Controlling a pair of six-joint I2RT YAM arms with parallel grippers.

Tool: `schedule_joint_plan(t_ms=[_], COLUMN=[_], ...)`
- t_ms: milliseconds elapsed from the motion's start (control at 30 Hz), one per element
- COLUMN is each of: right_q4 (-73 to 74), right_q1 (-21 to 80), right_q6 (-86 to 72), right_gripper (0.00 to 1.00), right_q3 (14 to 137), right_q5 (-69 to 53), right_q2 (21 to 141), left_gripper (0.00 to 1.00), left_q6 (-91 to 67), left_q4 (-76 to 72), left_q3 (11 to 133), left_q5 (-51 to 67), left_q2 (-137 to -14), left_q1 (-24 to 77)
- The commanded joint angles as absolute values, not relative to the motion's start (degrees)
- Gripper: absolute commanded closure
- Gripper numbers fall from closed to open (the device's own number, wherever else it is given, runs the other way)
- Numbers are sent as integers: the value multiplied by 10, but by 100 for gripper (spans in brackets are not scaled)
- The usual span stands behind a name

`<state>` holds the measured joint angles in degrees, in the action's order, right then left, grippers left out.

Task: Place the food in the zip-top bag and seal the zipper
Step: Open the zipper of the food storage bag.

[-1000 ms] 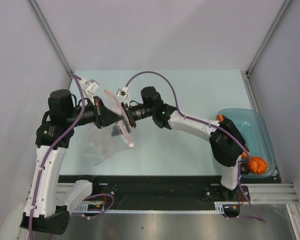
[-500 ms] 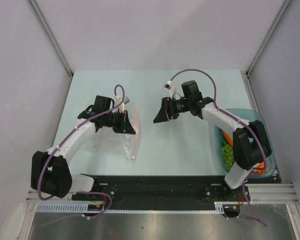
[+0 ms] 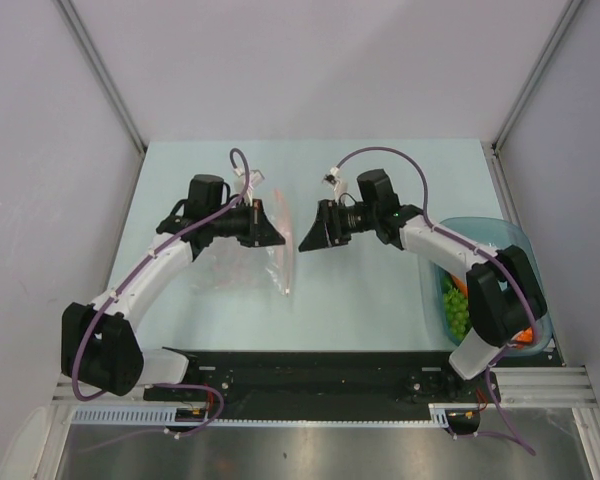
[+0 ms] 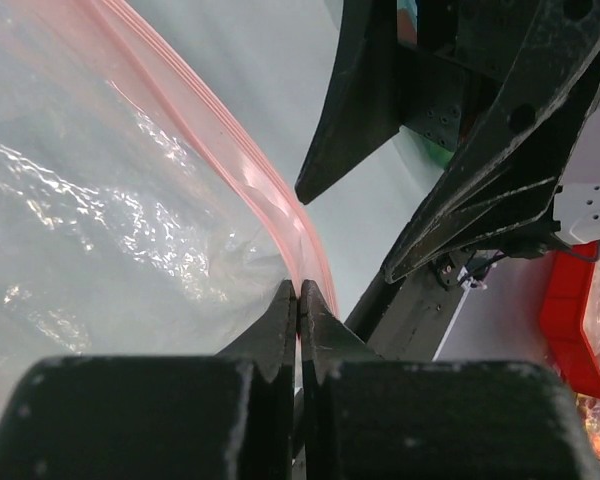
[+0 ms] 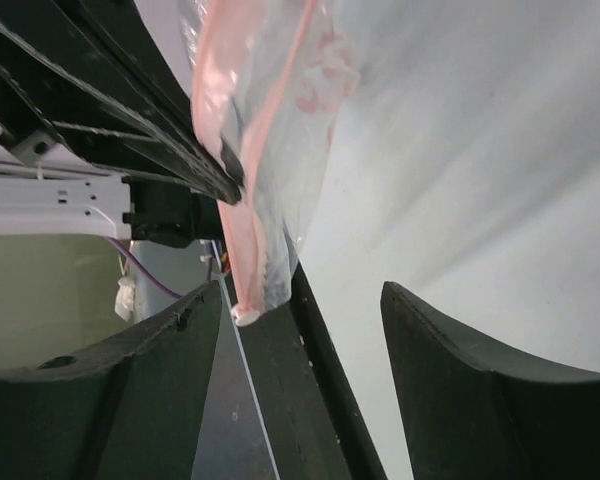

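Observation:
The clear zip-top bag (image 3: 235, 268) lies left of centre, its mouth lifted. My left gripper (image 3: 271, 233) is shut on the pink zipper (image 3: 283, 250). In the left wrist view the jaws (image 4: 298, 296) pinch that strip (image 4: 242, 150) at the edge of the crinkly bag (image 4: 100, 200). My right gripper (image 3: 310, 240) stands open just right of the zipper, apart from it. In the right wrist view it (image 5: 302, 292) holds nothing, and the bag mouth (image 5: 252, 130) hangs ahead of it. The food, green grapes (image 3: 458, 312) and an orange piece (image 3: 521, 337), lies in the teal bowl.
The teal translucent bowl (image 3: 495, 236) sits at the table's right edge, partly under my right arm. Grey walls close in the table on the left, back and right. A black rail (image 3: 310, 365) runs along the near edge.
The right gripper has let go at the bag mouth and drawn back a little to the right. The left gripper has shifted right and away with the zipper, still shut on it.

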<state>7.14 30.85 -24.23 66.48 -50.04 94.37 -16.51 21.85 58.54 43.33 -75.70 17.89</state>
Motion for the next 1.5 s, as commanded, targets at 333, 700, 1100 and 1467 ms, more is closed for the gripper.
schedule_joint_plan(t_ms=[333, 700, 1100, 1467], right_q4=[-122, 140, 257, 415], right_q1=[326, 334, 334, 216], right_q6=[-339, -149, -46, 113], right_gripper=[53, 100, 83, 8], right_q3=[669, 669, 670, 699], right_q5=[-523, -230, -289, -274], right_q2=[988, 937, 907, 759], left_gripper=[100, 100, 100, 99], left_q6=[-178, -132, -102, -152], left_q4=[184, 380, 519, 461], left_q3=[587, 682, 726, 743], left_q5=[486, 155, 248, 302], left_q2=[-744, -687, -695, -756], left_q1=[189, 189, 190, 204])
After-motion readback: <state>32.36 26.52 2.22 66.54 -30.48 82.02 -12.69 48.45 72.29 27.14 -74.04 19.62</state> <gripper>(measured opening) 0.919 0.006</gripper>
